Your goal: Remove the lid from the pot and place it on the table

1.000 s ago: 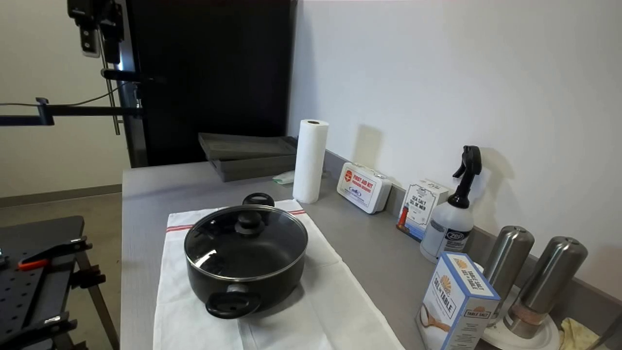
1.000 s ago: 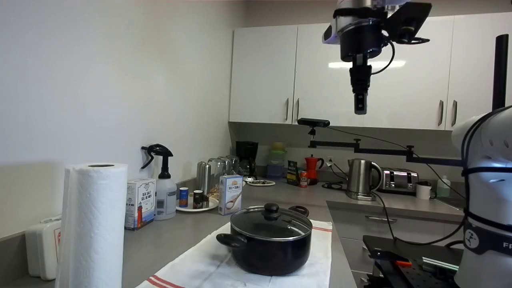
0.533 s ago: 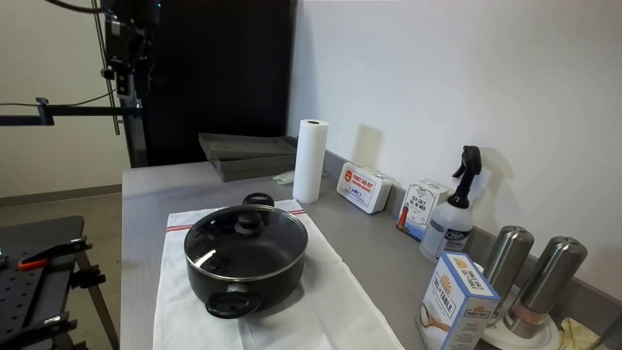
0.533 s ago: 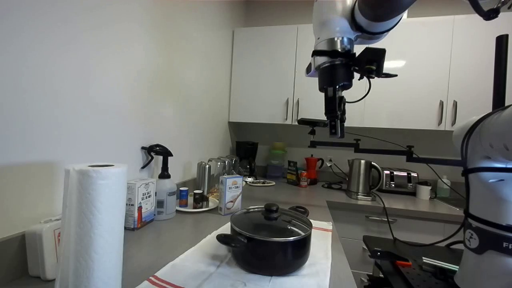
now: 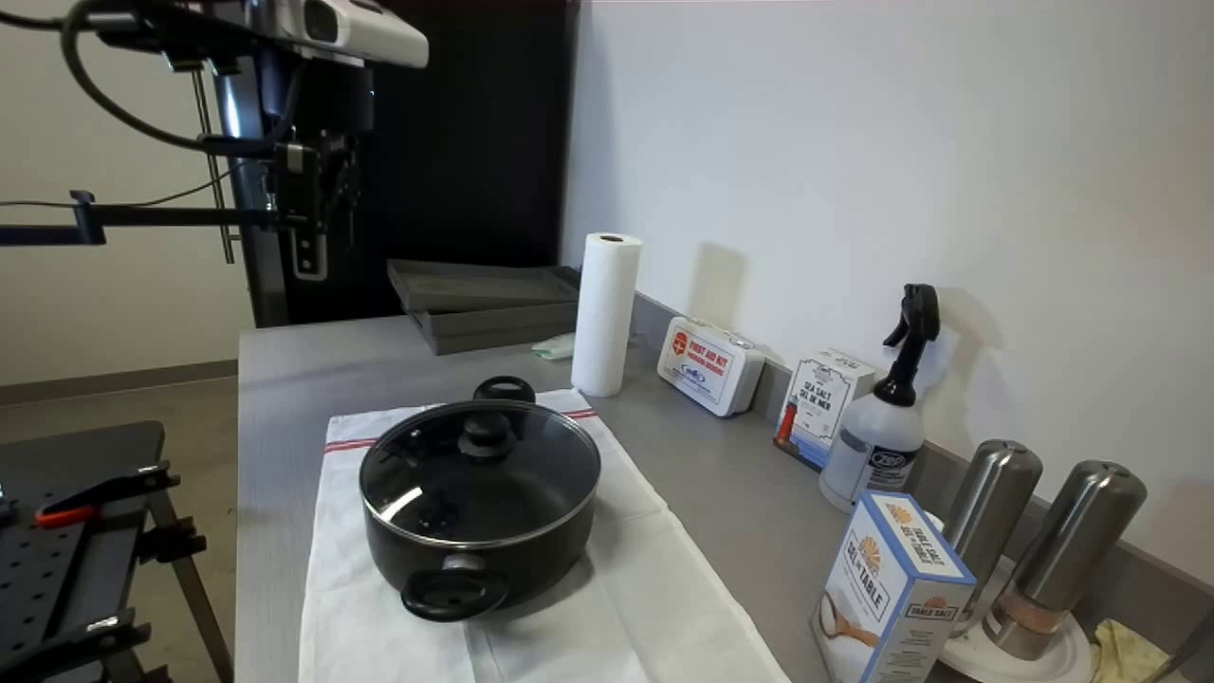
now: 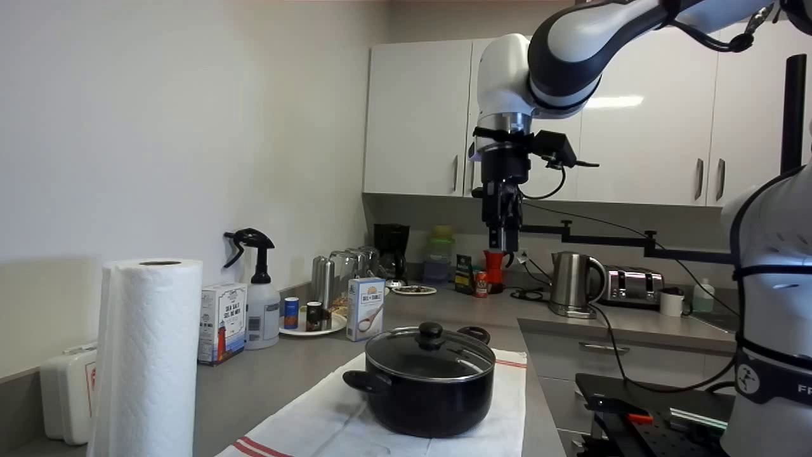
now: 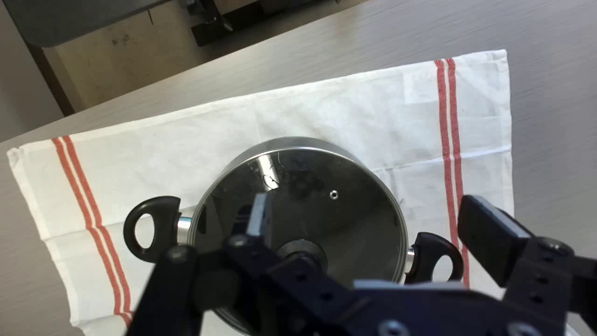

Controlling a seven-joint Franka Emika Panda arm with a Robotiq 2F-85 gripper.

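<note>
Robot arm [image 6: 571,63] arched, jaws pointing down, spread wide, higher than the lid [image 6: 422,360] on the pot [image 6: 434,406]

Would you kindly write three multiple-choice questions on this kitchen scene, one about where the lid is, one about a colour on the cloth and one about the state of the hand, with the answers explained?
1. Where is the lid relative to the pot?
A) Beneath it
B) On top of it
C) Beside it

2. What colour are the stripes on the cloth?
A) Green
B) Blue
C) Red

3. In what state is the hand?
A) Open
B) Closed on the lid
C) Closed on nothing

Answers:
1: B, since both exterior views show the lid covering the pot.
2: C, since the wrist view shows red stripes near both ends of the cloth.
3: A, since the wrist view shows its fingers spread wide apart.
</note>
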